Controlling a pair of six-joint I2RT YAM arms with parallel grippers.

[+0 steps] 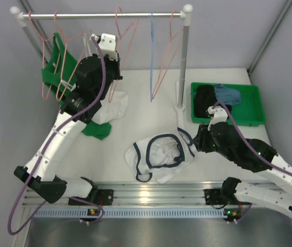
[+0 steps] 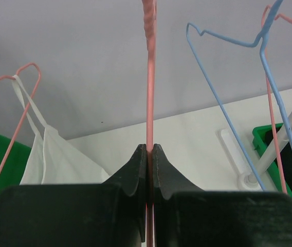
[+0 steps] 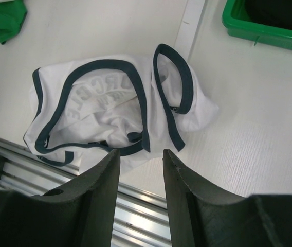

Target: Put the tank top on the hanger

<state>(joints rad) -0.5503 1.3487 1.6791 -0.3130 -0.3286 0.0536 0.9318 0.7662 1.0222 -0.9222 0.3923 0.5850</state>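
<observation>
The white bench (image 1: 151,118) carries everything. Across its far side stands a rail (image 1: 99,15) hung with several wire hangers, and a green tray (image 1: 228,122) of dark clothes sits at the right.

The tank top (image 3: 105,103) lies crumpled on the bench near the front edge, roughly midway between the two arms. Its navy-trimmed neck and armholes gape upward, and its lettering shows faintly through the cloth. It is well apart from the rail and touches no hanger.

On the rail's left side hang a green top (image 1: 53,72) and a plain white top (image 2: 53,159). A light blue hanger (image 2: 223,103) hangs further right.

The right pincer (image 3: 141,154) hovers well above the bench, off the right side of the tank top. Its jaws are partly apart, with nothing between them.

The left pincer (image 2: 149,149) is up at the rail, closed tight on the thin pink wire of the hanger (image 2: 149,77), which runs straight up between its fingertips.

In my judgement the step in hand is securing the hanger, while the garment waits to be picked up. Next, the right pincer needs to drop and close on a trimmed edge, ideally a shoulder strap. The left arm must also bring the hanger down clear of its neighbours. The cloth is limp and bunched, so a grab may well catch two layers at once.
</observation>
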